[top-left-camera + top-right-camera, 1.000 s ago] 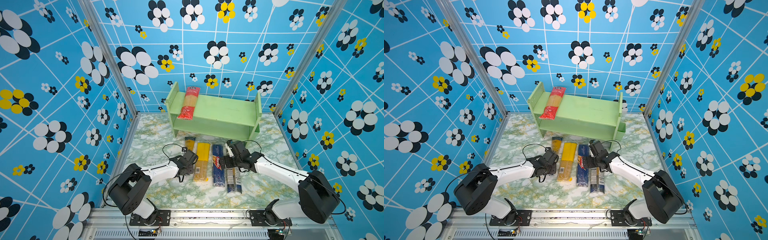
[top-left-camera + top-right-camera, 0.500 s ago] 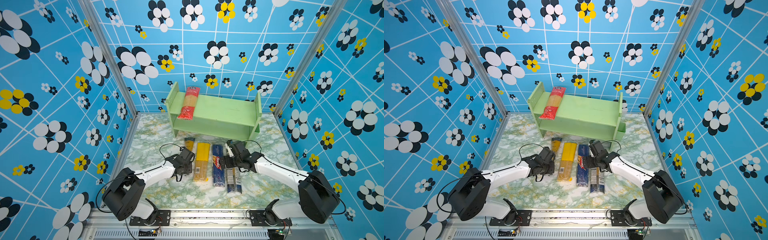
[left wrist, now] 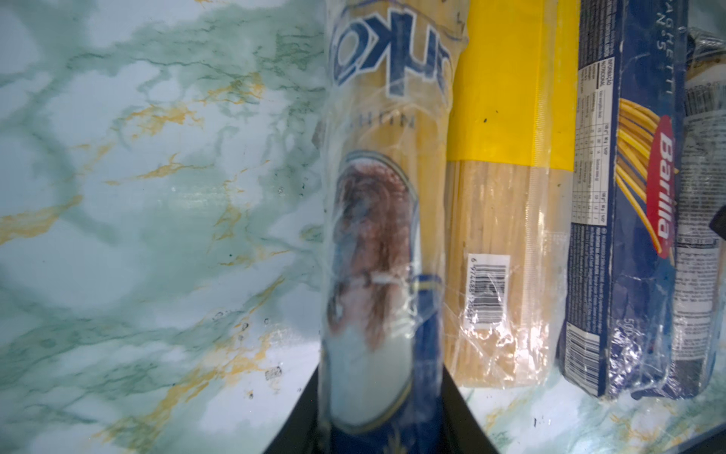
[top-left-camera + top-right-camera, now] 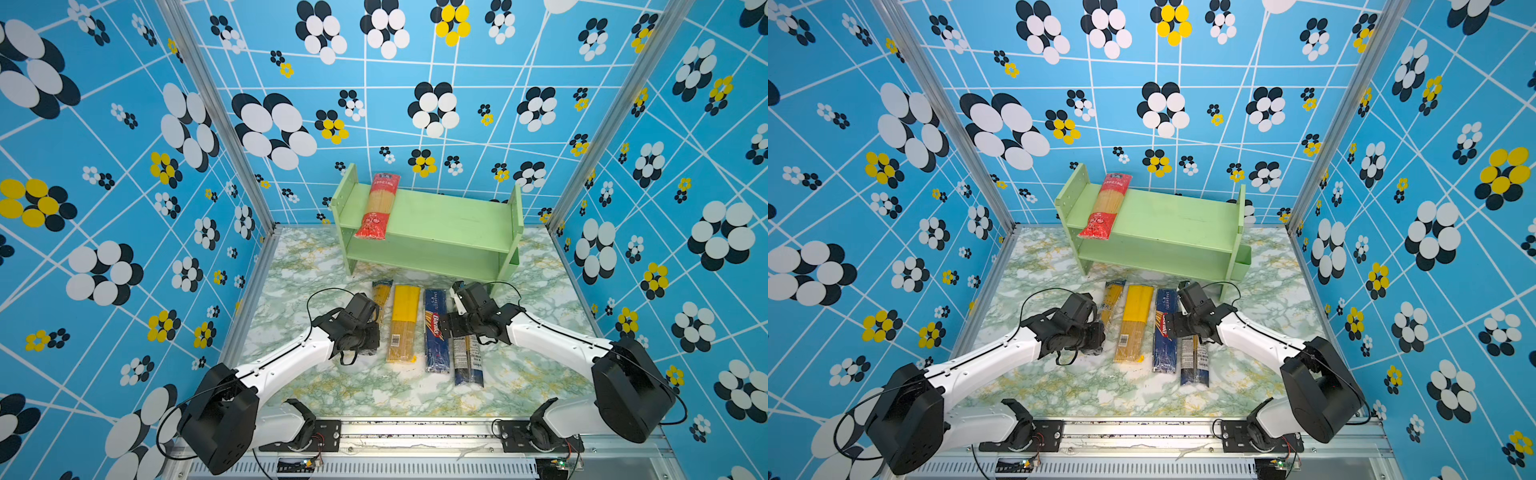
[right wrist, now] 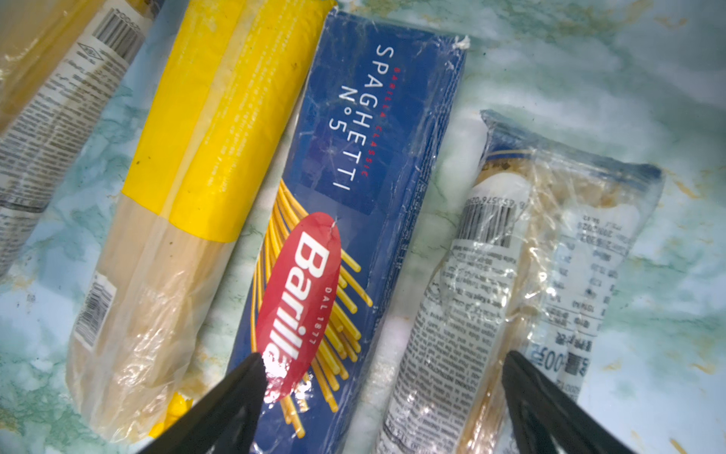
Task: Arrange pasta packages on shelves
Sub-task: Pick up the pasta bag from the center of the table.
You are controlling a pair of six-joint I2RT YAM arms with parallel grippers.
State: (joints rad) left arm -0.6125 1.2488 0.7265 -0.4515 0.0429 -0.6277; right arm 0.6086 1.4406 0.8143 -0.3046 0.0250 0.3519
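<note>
A red pasta package [image 4: 378, 205] [image 4: 1105, 206] lies across the top of the pale green shelves [image 4: 449, 220] [image 4: 1175, 220]. In both top views four more packs lie side by side on the marble floor. They are a clear pack with a navy end [image 4: 381, 295] [image 3: 377, 220], a yellow-topped pack [image 4: 404, 322] [image 5: 220, 129], a dark blue Barilla pack [image 4: 435, 328] [image 5: 353, 196] and a clear pack with a navy and white label [image 4: 468, 357] [image 5: 530, 255]. My left gripper [image 4: 368, 332] [image 3: 381, 393] is shut on the near end of the navy-ended clear pack. My right gripper [image 4: 457, 328] [image 5: 383, 359] hangs open over the Barilla and labelled packs.
Blue flowered walls close in the back and both sides. The shelves stand against the back wall, with their lower tier [image 4: 419, 257] facing the packs. A metal rail [image 4: 415, 432] runs along the front edge. Bare marble floor [image 4: 299, 270] lies left of the packs.
My left jaws have closed onto the navy-ended clear pack, and the left arm's elbow has swung lower toward the front. The right arm has not moved.
</note>
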